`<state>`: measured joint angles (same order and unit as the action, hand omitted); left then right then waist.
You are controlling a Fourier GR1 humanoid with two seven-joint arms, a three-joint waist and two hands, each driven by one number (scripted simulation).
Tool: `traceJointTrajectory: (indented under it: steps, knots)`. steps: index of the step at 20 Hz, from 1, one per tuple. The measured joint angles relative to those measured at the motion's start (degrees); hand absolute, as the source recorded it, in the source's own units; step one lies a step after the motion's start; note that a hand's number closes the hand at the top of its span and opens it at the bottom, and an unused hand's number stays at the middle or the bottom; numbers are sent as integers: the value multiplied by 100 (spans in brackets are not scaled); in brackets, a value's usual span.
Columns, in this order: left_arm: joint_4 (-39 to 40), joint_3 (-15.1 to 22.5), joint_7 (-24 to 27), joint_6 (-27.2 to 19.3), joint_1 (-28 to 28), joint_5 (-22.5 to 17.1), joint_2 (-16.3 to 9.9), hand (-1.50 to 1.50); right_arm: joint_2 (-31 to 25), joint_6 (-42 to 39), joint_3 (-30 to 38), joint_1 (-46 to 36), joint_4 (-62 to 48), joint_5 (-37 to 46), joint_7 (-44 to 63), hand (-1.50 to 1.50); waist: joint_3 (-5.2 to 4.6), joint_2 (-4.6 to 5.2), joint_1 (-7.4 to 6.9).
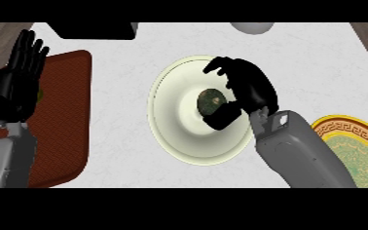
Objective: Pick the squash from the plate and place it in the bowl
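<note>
**Right hand over the squash at the middle of the cream dish**

At the far left, the left hand rests with straight fingers pointing up toward the far edge, holding nothing, over the far-left part of a reddish-brown mat that lies on the white tabletop. Its grey forearm comes up from the lower left corner.

Just right of the mat sits a round cream bowl, seen from above. At its centre lies the squash, dark green and mottled. Only a roundish patch of it shows, so its long axis and the way it points cannot be told.

The right hand is over the right half of the bowl, palm turned toward the squash. Its fingers arch over the far side of the squash and curl down toward the left, while the thumb comes in from the near side, just below the squash. The fingers and thumb bracket the squash closely; whether they actually press on it cannot be told. The grey right forearm slants in from the lower right.

At the right edge is a yellow-rimmed patterned plate, partly cut off by the frame. Along the far edge are a dark box-like object and a grey rounded object.
</note>
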<state>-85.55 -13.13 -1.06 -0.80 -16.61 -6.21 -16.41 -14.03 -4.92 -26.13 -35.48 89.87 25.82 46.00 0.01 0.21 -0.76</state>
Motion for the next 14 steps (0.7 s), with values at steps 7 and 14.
traceJointTrajectory:
  steps: [7, 14]
  knots:
    - [-15, -22, 157, 40, 157, -5, 39, 0, 727, 1123, 519, 170, -723, -57, -1197, -150, 2, 2, 13]
    - [-50, -48, 128, 24, 210, -5, 39, 0, 535, 1884, 1481, 370, -409, -158, -1831, -150, 1, -19, 77]
